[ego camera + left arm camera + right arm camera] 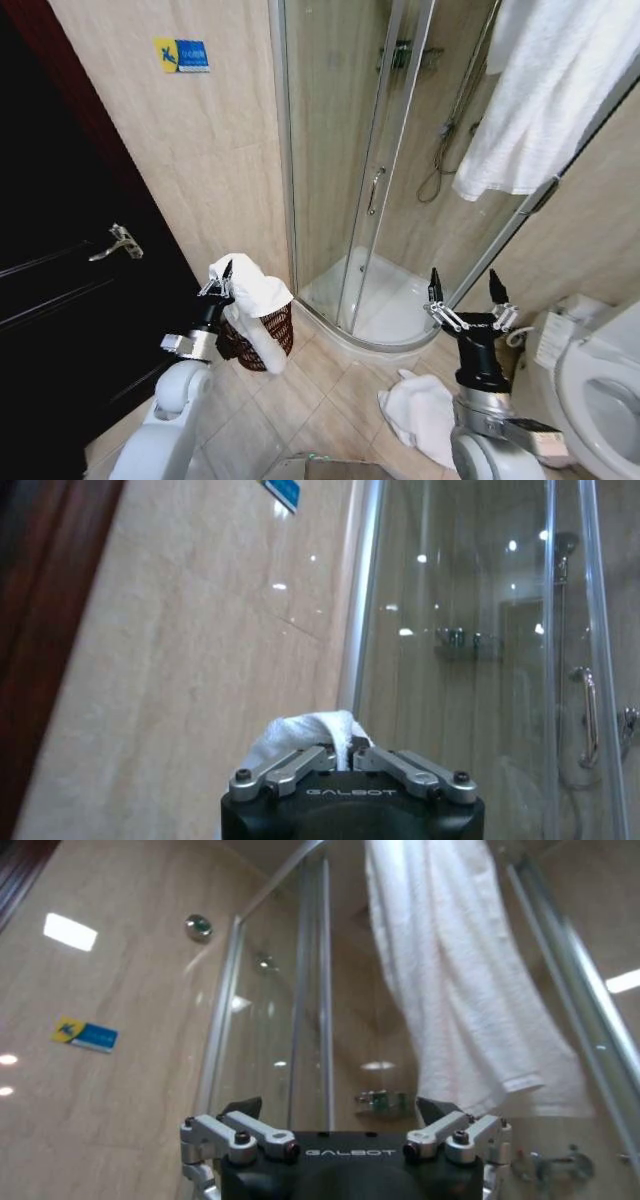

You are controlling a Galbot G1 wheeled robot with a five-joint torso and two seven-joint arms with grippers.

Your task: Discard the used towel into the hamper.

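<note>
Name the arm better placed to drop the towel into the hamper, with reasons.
Left. The left gripper is shut on the towel right above the hamper. The right gripper is open, empty, and farther off by the shower.

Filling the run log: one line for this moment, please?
left hand: shut on towel over hamper | right hand: open, idle

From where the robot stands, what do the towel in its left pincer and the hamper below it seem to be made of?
The towel looks like white terry cotton: soft folds, matte nap, gripped by the left pincer. The hamper seems dark reddish-brown openwork wicker or coated wire; the lattice shows gaps, but the weave leaves it open.
</note>
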